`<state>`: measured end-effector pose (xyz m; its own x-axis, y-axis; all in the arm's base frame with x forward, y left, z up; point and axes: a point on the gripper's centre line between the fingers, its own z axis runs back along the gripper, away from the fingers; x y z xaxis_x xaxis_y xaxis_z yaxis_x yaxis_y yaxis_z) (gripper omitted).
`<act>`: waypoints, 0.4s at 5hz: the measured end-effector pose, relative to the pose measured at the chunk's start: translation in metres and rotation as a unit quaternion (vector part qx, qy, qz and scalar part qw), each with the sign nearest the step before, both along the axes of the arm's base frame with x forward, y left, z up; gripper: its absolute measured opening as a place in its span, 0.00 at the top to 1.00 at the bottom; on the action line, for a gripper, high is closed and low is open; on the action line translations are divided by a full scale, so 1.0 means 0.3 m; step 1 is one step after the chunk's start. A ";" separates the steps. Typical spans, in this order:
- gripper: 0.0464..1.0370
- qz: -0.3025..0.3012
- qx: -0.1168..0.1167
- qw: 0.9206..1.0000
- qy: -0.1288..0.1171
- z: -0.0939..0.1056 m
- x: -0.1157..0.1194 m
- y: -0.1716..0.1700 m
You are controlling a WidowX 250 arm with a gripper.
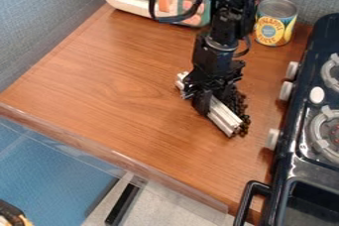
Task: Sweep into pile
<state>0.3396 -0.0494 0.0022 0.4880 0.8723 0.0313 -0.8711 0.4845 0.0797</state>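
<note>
On the counter (119,86), the gripper (204,98) has fingers clamped on a silver bar (224,116) — dark bits (245,120) bunched alongside, slight tidying likely left.

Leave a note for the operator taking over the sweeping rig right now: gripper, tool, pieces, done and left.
Gripper: low over the counter, closed on the silver bar near its middle; the bar lies slantwise.
Pieces: the small dark pieces sit close together along the bar's stove-facing side, some partly hidden behind the arm.
Done: they look mostly gathered into one narrow band.
Left: probably a little more sweeping to make the band a rounder pile, then set the bar down.
Watch: the stove is on that side, and the pineapple can is at the back.
</note>
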 end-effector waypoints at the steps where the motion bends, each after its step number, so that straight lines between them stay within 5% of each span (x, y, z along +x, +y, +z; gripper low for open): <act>1: 0.66 0.008 -0.001 1.000 0.010 0.002 -0.002 0.012; 2: 0.66 0.001 -0.006 1.000 0.021 0.007 -0.020 0.028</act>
<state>0.3337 -0.0411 0.0041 0.4862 0.8739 -0.0005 -0.8685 0.4832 0.1108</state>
